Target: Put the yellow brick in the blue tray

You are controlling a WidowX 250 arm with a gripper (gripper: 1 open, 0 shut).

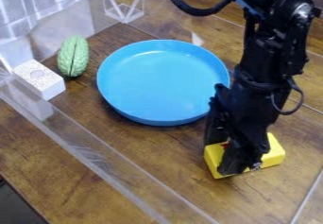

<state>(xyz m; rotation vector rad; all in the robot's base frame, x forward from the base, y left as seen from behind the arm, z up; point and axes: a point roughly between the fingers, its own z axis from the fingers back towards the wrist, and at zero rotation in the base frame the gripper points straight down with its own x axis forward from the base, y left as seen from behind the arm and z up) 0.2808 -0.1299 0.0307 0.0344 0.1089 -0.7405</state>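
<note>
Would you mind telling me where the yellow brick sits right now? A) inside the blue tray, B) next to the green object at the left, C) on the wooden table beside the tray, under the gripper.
C: the yellow brick lies on the wooden table outside the rim of the blue tray, with the gripper down on it.
</note>
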